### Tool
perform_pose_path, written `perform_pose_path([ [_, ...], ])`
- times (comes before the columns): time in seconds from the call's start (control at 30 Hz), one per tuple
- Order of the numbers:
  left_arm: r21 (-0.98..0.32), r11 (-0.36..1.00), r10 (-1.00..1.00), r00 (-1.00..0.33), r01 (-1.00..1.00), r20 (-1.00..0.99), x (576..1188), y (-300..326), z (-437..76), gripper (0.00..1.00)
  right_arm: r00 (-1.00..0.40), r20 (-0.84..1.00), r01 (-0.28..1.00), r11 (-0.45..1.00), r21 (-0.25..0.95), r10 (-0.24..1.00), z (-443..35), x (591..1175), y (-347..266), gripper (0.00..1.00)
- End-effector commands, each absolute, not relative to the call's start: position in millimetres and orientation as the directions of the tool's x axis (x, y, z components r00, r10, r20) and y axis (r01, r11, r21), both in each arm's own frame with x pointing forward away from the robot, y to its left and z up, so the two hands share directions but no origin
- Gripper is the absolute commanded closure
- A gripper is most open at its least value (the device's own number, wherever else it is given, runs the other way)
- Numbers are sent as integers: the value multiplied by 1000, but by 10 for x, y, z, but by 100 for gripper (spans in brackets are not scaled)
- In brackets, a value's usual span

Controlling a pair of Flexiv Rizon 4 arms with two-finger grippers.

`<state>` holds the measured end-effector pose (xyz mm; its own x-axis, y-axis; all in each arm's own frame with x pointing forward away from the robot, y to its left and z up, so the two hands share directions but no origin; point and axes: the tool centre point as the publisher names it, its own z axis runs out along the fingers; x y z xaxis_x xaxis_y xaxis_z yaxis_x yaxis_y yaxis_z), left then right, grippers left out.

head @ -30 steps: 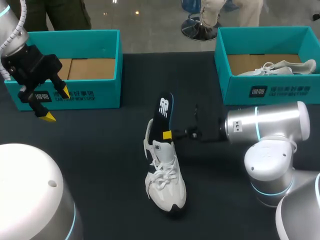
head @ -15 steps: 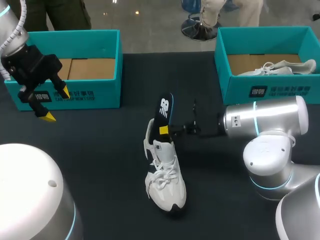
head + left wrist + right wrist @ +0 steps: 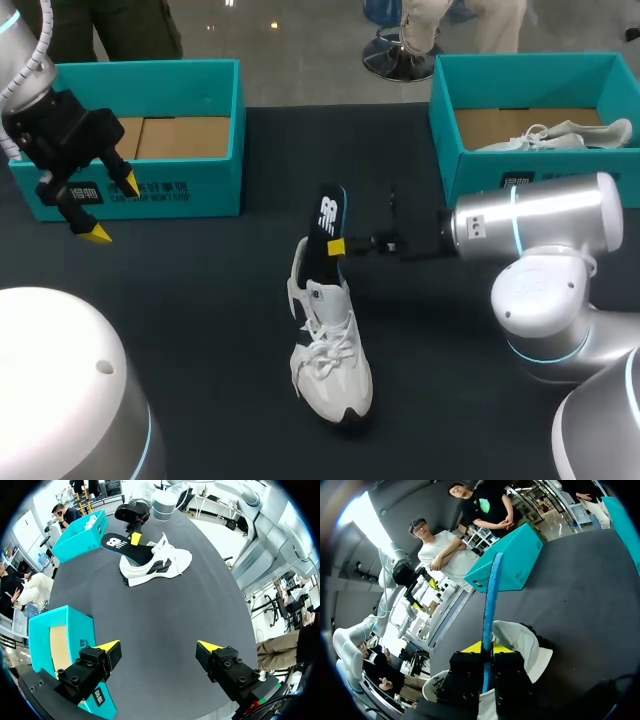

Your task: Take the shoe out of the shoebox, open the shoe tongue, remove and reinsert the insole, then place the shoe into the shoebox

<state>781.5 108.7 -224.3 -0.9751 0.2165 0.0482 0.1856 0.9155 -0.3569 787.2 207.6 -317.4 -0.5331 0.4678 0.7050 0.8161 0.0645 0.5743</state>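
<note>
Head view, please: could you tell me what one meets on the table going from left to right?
left teal shoebox → white shoe, with its insole sticking up out of it → right teal shoebox

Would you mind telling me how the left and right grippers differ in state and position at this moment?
The left gripper is open and holds nothing; the right gripper is shut on the insole. The left gripper hangs by the left shoebox, well apart from the shoe; the right gripper is at the shoe's heel. Both have yellow fingertips.
</note>
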Motion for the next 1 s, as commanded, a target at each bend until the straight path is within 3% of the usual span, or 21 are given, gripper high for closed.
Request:
perform_pose_path([
  [0.03,-356,916,216,-975,186,48,7809,1093,-2242,0,-530,704,820,72,568,473,-3173,7890,2100,100],
  [1.0,-356,916,216,-975,186,48,7809,1093,-2242,0,-471,765,868,76,491,439,-3511,7523,2172,100],
])
